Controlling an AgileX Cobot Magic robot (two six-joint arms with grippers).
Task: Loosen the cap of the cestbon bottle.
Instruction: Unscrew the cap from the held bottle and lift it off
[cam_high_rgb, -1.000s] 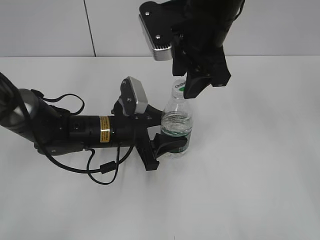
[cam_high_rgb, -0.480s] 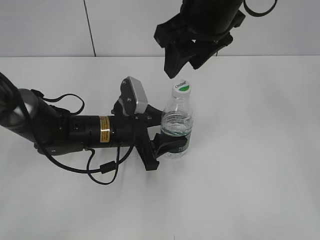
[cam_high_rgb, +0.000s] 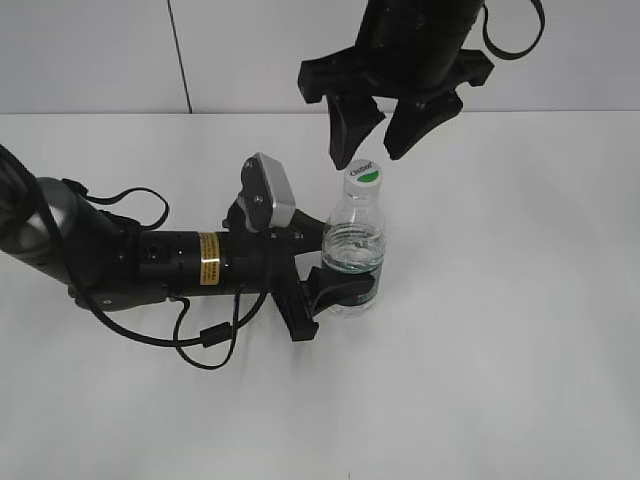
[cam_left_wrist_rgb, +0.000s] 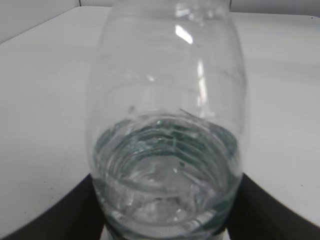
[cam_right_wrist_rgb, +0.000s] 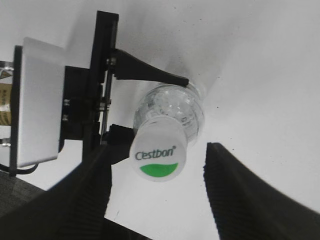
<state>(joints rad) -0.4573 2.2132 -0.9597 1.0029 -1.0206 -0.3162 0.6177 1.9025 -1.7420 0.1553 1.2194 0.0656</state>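
The white surface is filling most of the exterior frame, with a pale wall running across the top. The left arm is lying low across the left half of that frame, reaching toward the centre, a loose black cable looping beneath it and its grey wrist camera sitting on top near the end. The right arm is coming down from the top centre.

The left hand is sitting just right of the frame's centre, its dark fingers closing around the lower body of the cestbon bottle and holding it upright on the surface. In the left wrist view the bottle is taking up nearly the whole frame, clear-walled, with the dark fingers showing at both bottom corners against its sides.

The right hand is hanging above the bottle with its two fingers spread wide, one on either side, and touching nothing. In the right wrist view those ribbed fingers are standing apart at the bottom of the frame, well clear of the bottle top.

The cap is sitting on the bottle neck just below the right hand; from above, the cap is showing white with "Cestbon" printed over a green half-disc.
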